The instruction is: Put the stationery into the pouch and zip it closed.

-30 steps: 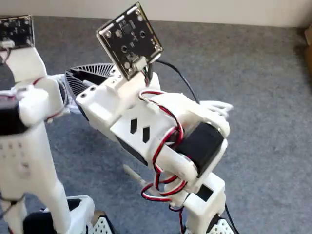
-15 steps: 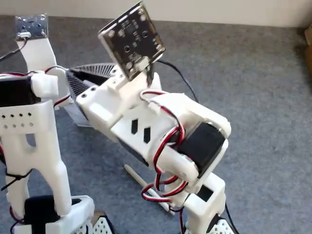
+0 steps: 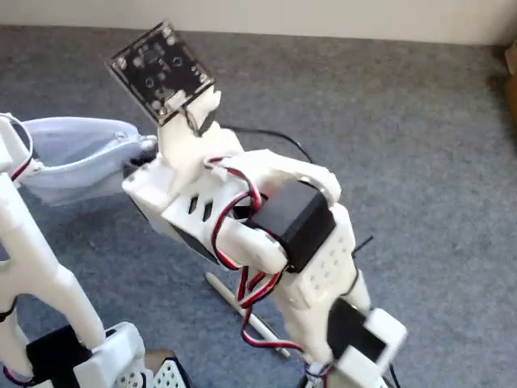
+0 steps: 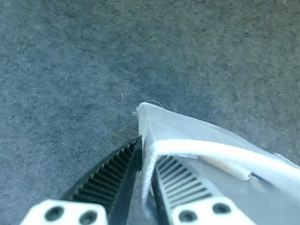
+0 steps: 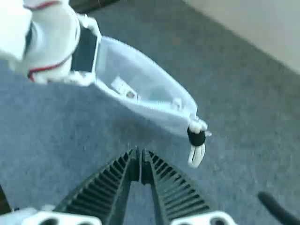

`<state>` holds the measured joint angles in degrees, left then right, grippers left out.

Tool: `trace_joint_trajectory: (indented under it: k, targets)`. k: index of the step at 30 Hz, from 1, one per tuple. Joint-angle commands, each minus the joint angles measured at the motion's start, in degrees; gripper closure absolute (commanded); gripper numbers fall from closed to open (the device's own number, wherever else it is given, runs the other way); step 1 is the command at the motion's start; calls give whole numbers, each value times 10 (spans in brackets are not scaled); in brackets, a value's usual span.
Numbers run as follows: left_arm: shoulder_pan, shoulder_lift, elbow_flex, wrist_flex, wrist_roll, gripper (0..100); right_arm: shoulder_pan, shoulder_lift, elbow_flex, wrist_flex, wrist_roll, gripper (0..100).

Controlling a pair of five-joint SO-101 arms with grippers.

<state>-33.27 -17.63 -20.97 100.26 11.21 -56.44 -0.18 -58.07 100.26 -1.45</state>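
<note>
The pale translucent pouch (image 3: pixel 77 158) hangs above the grey carpet, held at one end by my left gripper (image 4: pixel 143 159), which is shut on its edge. A white pen-like item (image 4: pixel 225 166) shows through the pouch wall (image 4: pixel 201 136). From the right wrist, the pouch (image 5: pixel 145 93) stretches away from the left gripper (image 5: pixel 86 49) to its free end, where a black zip pull with a white cord (image 5: pixel 196 138) dangles. My right gripper (image 5: pixel 140 161) is shut on nothing, just short of the pouch. A white pen (image 3: pixel 242 311) lies on the carpet under the right arm.
Grey carpet (image 3: pixel 420 145) covers the floor, with open room to the right. A black cable (image 3: pixel 275 133) runs behind the right arm. A pale wall strip (image 3: pixel 323 16) borders the far edge.
The left arm has swung out to the left, bringing the pouch up into sight. The right arm has turned left, and its black jaws are still together.
</note>
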Motion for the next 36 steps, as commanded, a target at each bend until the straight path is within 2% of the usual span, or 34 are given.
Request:
trace_joint_trajectory:
  k: [1,9,18,21,28,36]
  targets:
    - [-4,-8,-30,3,10,993,-7,-106,160,7,9,994]
    - [-5,-8,22,2,11,993,-6,-233,443,-36,27,994]
    - [-7,-8,80,0,10,993,-21,-325,794,-264,26,988]
    - [-37,-8,92,-2,8,993,-46,-334,887,-326,26,934]
    - [-75,-8,93,-2,7,993,-65,-285,992,-441,26,903]
    - [-75,-8,116,-7,7,993,-53,-156,994,-480,29,903]
